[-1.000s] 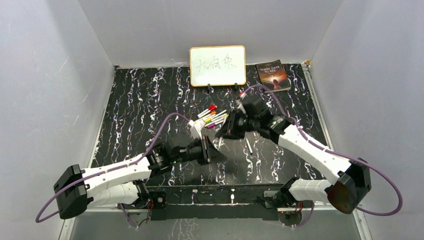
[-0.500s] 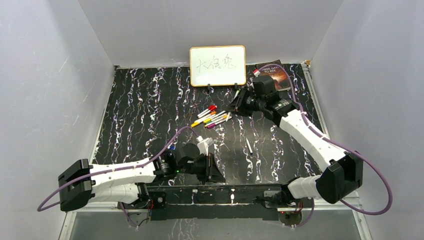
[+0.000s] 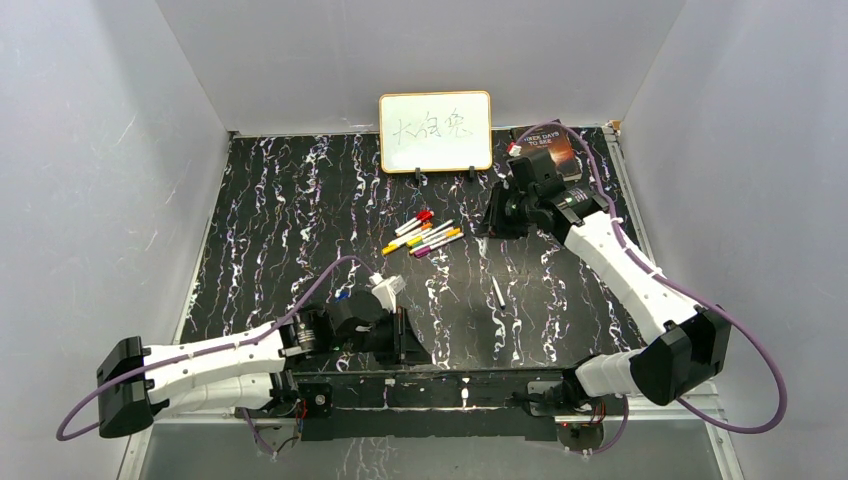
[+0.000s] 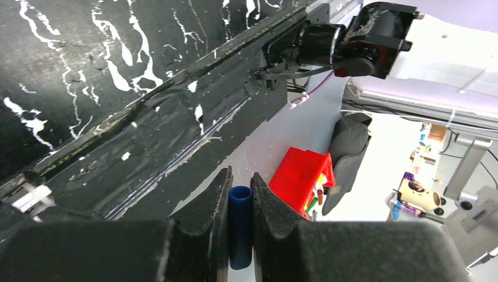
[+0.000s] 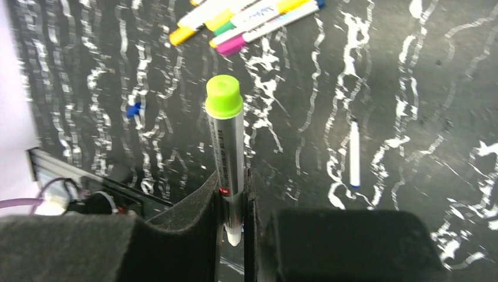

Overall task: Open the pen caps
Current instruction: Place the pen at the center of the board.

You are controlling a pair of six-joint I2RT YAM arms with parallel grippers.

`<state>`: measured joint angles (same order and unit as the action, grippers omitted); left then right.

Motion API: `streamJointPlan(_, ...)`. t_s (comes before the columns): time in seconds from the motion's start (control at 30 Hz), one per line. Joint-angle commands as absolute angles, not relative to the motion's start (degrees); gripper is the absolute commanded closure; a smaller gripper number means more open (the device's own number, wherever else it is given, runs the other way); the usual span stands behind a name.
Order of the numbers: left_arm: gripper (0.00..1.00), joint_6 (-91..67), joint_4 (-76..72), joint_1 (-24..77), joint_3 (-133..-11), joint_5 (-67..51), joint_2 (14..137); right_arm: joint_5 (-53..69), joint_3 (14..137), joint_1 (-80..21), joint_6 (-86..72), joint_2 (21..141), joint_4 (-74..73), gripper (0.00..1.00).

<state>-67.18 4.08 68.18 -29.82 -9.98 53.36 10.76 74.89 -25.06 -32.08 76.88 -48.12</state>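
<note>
My left gripper (image 4: 240, 179) is shut on a dark blue pen cap (image 4: 240, 223) and holds it over the table's front edge; in the top view it (image 3: 405, 340) sits low at the near middle. My right gripper (image 5: 234, 176) is shut on a white-barrelled pen (image 5: 226, 135) whose lime-green end sticks out past the fingers. It (image 3: 487, 222) hovers at the back right. Several capped pens (image 3: 425, 232) lie bunched mid-table, also in the right wrist view (image 5: 246, 14). A loose blue cap (image 3: 343, 294) and an uncapped pen (image 3: 497, 292) lie on the table.
A small whiteboard (image 3: 435, 131) stands at the back middle. A book (image 3: 560, 150) lies at the back right, partly behind my right arm. Grey walls close in three sides. Beyond the front edge a red bin (image 4: 302, 176) sits on the floor.
The two grippers met mid-table and have pulled apart. The left drew back to the near edge with the blue cap. The right swung to the back right with the pen.
</note>
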Motion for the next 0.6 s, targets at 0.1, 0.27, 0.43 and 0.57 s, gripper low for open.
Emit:
streamJointPlan(0.1,1.00,-67.0,9.5,68.6,-30.5,-7.8,52.5,2.7,72.1,-25.1,-24.6,77.8,-56.2,1.00)
streamJointPlan(0.27,1.00,-66.2,8.6,68.6,-31.6,-8.3,55.1,0.3,69.5,-26.7,-23.2,80.8,-57.1,1.00)
streamJointPlan(0.43,1.00,-66.0,7.7,68.5,-32.1,-8.2,56.2,-2.9,67.5,-30.2,-23.4,84.1,-56.7,1.00)
streamJointPlan(0.57,1.00,-65.9,7.5,68.6,-31.9,-8.2,56.4,-3.2,65.9,-32.2,-23.9,85.8,-55.0,1.00)
